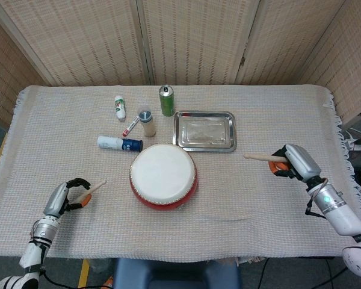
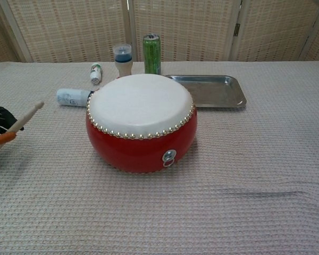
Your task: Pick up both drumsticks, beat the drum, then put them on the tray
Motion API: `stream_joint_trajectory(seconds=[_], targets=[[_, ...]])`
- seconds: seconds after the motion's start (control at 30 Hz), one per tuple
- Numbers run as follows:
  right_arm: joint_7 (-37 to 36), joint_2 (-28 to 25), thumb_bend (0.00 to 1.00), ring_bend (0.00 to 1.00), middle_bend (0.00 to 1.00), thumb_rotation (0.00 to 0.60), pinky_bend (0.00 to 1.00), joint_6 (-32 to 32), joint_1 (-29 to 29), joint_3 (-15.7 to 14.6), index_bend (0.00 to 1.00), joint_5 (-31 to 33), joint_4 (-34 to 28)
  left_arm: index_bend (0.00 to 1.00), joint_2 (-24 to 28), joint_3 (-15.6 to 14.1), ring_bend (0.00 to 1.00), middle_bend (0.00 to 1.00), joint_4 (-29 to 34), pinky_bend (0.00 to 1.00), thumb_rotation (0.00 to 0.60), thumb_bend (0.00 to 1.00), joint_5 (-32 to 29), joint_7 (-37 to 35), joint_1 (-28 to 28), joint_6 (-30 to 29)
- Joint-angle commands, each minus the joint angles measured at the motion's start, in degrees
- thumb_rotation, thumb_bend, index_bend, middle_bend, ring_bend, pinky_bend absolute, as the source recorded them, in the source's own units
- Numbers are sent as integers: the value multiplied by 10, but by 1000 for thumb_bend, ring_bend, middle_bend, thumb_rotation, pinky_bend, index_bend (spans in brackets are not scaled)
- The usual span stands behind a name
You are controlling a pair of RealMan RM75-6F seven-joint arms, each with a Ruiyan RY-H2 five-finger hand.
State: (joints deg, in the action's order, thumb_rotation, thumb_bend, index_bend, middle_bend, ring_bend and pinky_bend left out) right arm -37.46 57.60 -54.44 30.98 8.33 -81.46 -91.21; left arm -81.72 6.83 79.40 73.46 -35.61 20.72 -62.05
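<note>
A red drum (image 1: 163, 178) with a white skin (image 2: 140, 102) stands mid-table. My left hand (image 1: 63, 197) is lifted off the cloth at the front left and grips a wooden drumstick (image 1: 90, 189); the stick (image 2: 22, 118) tilts up toward the drum. At the right, my right hand (image 1: 293, 161) holds the other drumstick (image 1: 259, 157), whose tip points left toward the drum. Behind the drum lies the steel tray (image 1: 180, 141), seen also in the chest view as a tray (image 2: 236, 96) with nothing on it. The chest view does not show my right hand.
Behind the drum stand a green can (image 1: 166, 100) and a small blue-capped bottle (image 1: 147, 122). A blue and white tube (image 1: 120, 143), a white tube (image 1: 119, 107) and a red pen (image 1: 130, 126) lie to the back left. Wicker screens close off the far side.
</note>
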Motion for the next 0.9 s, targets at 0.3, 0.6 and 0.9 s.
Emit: stream_joint_trajectory(seconds=[0.3, 0.6, 0.9], targets=[[5, 5, 647, 1000, 1000, 600, 1000, 3, 3, 1, 1000, 3, -1, 563, 10, 13, 324, 393, -93, 337, 600, 446, 95, -580, -15, 19], [1, 7, 648, 1000, 1000, 600, 1000, 4, 3, 1, 1000, 2, 1, 486, -15, -17, 381, 425, -166, 364, 600, 451, 141, -763, -3, 8], [-11, 7, 647, 1000, 1000, 600, 1000, 3, 2, -1, 1000, -3, 4, 433, -28, -34, 423, 457, -190, 450, 600, 451, 148, -833, 9, 9]])
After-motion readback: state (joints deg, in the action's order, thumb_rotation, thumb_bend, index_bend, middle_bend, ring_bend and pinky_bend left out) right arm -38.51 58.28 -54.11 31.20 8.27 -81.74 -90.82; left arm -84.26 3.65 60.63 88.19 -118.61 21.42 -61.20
